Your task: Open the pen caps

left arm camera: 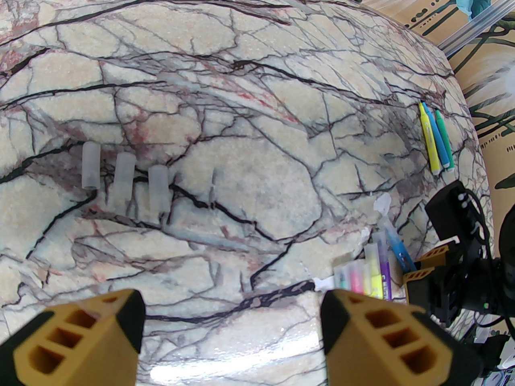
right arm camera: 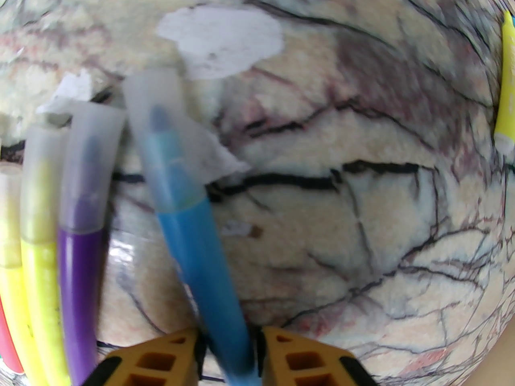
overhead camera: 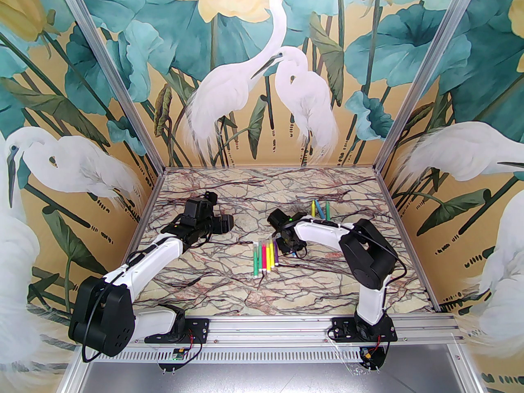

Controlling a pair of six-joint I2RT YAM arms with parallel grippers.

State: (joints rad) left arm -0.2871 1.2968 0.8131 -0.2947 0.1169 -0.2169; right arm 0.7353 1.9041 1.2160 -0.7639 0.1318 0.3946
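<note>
Jaws of the right gripper (right arm camera: pixel 229 356) pinch the blue pen (right arm camera: pixel 189 231) low on its body. Its clear cap (right arm camera: pixel 157 107) is on, just beside the capped pens (right arm camera: pixel 80 215). Jaws of the left gripper (left arm camera: pixel 231 328) hang spread and empty over the marble table (left arm camera: pixel 241 95), with three loose caps (left arm camera: pixel 124 175) lying ahead.

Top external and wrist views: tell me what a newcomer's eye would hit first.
The white egret mural all round the table, then the bright row of pens at its centre. In the right wrist view, a blue pen, its clear cap on, lies between the jaws of the right gripper.
</note>
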